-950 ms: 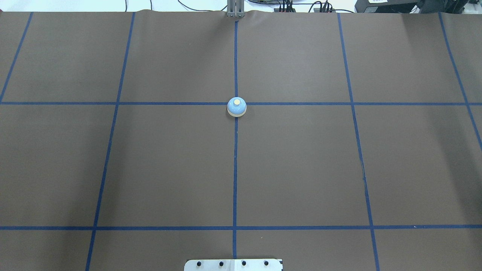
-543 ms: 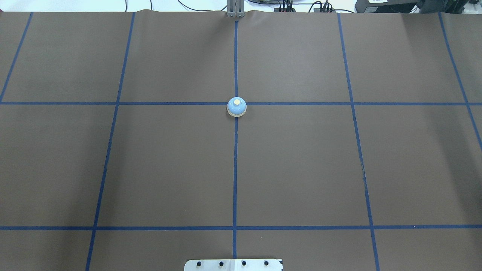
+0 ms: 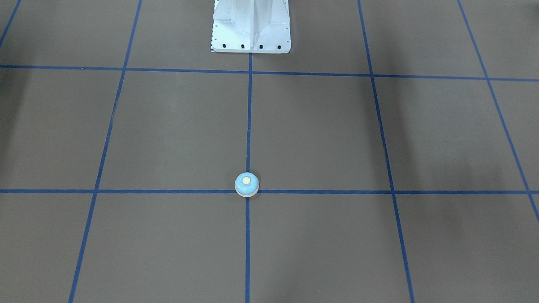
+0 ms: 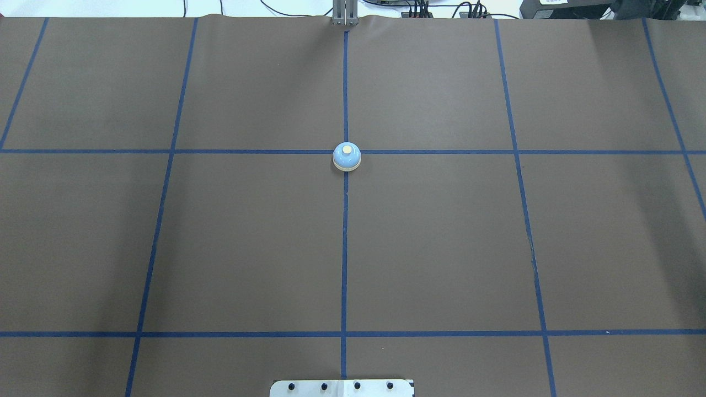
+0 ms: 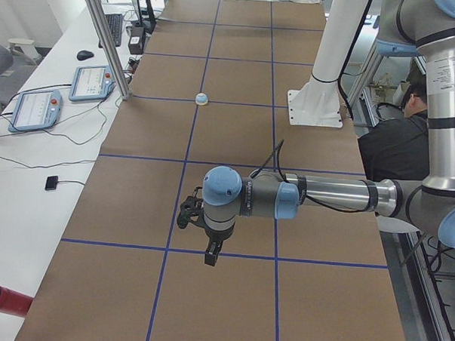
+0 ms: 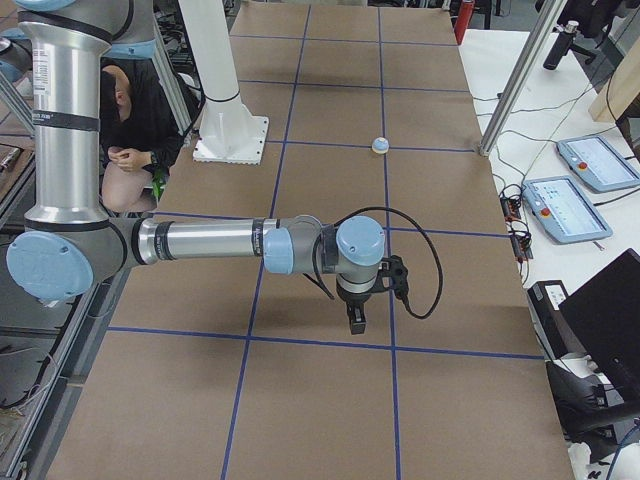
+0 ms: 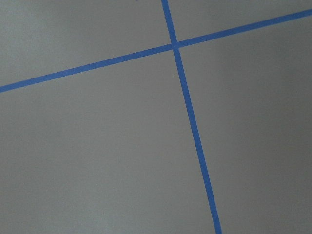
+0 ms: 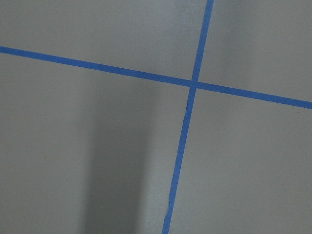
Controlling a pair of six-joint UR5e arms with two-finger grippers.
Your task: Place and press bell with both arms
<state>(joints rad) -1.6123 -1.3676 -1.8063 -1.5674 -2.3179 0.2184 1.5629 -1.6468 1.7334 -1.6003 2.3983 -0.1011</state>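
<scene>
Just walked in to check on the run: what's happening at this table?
Nothing is being handled right now. The bell sits alone on a crossing of the blue tape lines mid-table. The left gripper and the right gripper hang above the brown mat near opposite ends, both far from the bell.

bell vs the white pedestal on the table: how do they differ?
Look: the bell is a light-blue dome with a cream button; the pedestal is white, a tapered column on a bolted plate.
Size: the bell is far smaller than the pedestal.
Place: the bell sits on a crossing of tape lines mid-table; the pedestal stands by the robot-side edge, off any crossing.
Shared: both straddle the centre line.
</scene>
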